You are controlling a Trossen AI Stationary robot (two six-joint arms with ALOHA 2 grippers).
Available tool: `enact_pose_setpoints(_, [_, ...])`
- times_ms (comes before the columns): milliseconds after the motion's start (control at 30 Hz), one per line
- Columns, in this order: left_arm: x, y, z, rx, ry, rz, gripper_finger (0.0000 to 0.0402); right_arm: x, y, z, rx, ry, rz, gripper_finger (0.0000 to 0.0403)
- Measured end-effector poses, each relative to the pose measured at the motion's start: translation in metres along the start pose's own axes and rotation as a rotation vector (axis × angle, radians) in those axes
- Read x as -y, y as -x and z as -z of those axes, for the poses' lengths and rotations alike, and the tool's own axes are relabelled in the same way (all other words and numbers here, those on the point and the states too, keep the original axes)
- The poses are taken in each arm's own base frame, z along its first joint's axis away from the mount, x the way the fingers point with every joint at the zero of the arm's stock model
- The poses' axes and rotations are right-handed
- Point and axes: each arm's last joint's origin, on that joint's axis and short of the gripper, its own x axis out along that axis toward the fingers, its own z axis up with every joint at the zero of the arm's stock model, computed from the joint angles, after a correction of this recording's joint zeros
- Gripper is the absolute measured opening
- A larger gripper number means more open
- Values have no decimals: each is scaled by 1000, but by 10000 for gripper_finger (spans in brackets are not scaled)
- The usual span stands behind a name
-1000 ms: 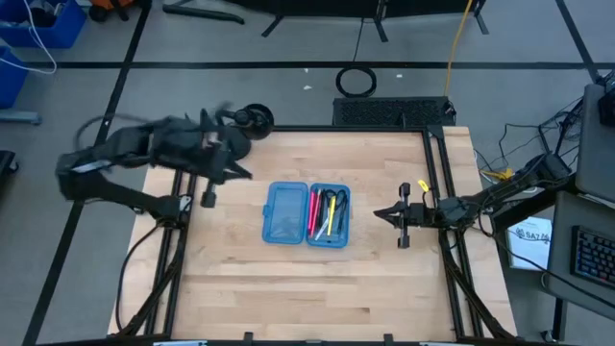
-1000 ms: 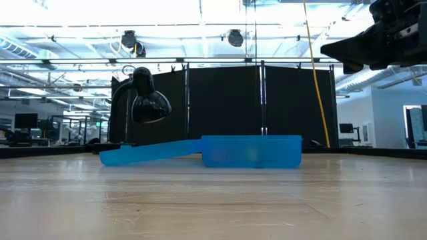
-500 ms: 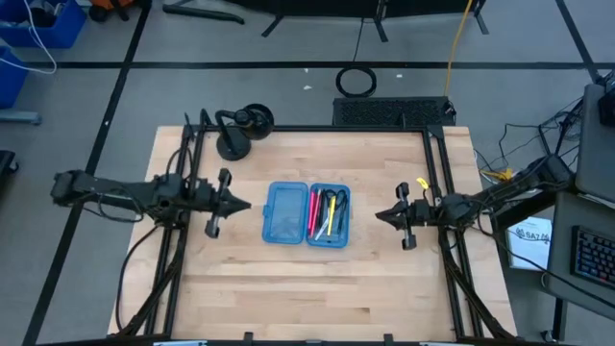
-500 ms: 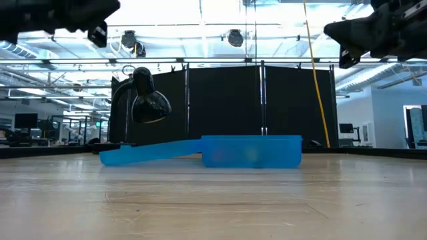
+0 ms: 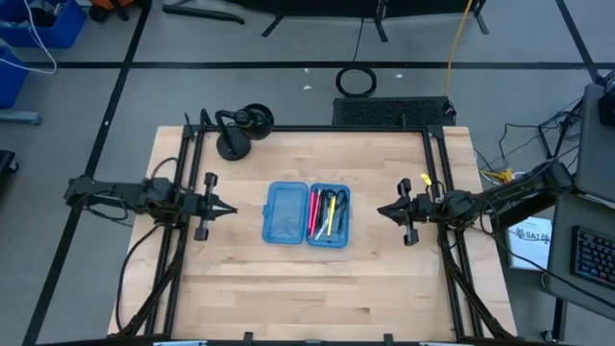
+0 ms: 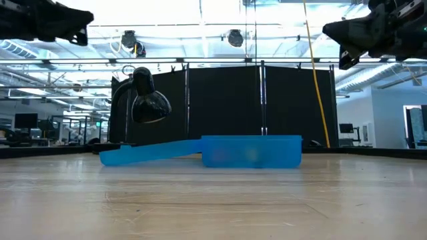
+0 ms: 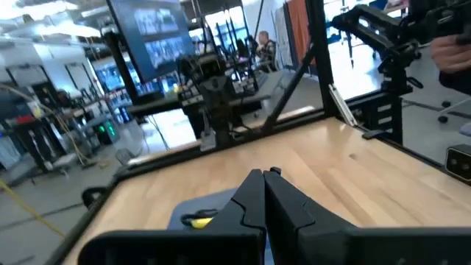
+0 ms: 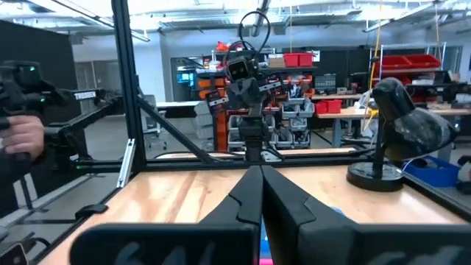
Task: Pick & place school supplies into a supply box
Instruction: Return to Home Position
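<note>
Blue supply box (image 5: pixel 285 213) near lamp (image 5: pixel 237 135); left end effector (image 5: pixel 229 209), right end effector (image 5: pixel 381 212) both closed.

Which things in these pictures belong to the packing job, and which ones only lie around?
Job: blue box, open; pink, yellow and black pens in its right half; left gripper and right gripper, shut, either side of it.
Lying about: desk lamp at a corner of the table; cable coil beyond the table.

The supply box (image 5: pixel 285 212) lies on the worktop (image 5: pixel 384 279) between the left jaws and the right jaws (pens (image 5: pixel 327 211) in the half nearer the right jaws).
</note>
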Motion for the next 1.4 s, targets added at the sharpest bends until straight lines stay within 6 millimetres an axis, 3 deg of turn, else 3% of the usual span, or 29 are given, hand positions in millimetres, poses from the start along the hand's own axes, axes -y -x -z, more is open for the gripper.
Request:
enact_pose_setpoints(267, [-3, 23, 2, 12, -55, -40, 1, 6, 11, -7, 15, 50, 27, 0])
enact_pose_setpoints(467, [-6, 23, 2, 35, -102, 14, 1, 19, 16, -9, 18, 54, -39, 0])
enact_pose_setpoints(767, [-7, 16, 32, -49, -38, -30, 0, 43, 19, 0, -86, -21, 94, 0])
enact_pose_setpoints(900, [-3, 12, 54, -21, -6, -42, 0, 42, 20, -1, -83, 11, 66, 0])
enact_pose_setpoints(1400, [-1, 15, 51, -19, -24, -78, 0, 35, 38, -5, -36, 28, 26, 0])
